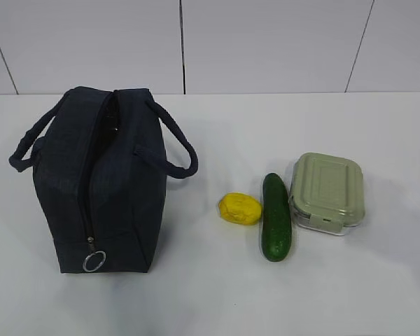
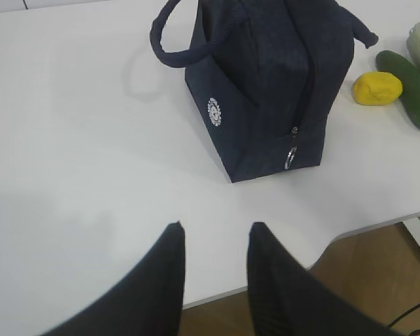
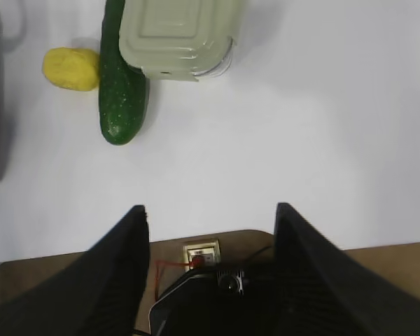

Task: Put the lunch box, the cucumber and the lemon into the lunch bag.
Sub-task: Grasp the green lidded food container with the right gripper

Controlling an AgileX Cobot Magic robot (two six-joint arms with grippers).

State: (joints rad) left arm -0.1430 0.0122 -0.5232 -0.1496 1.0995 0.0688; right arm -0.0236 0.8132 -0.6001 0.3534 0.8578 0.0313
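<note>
A: Progress? 0 of 3 packed. Lemon (image 1: 240,208), cucumber (image 1: 276,217) and lunch box (image 1: 327,192) lie in a row right of the lunch bag (image 1: 101,178), lemon nearest.

B: Grippers? Left gripper (image 2: 215,231) and right gripper (image 3: 210,210) both parted, empty, well short of the bag.
</note>
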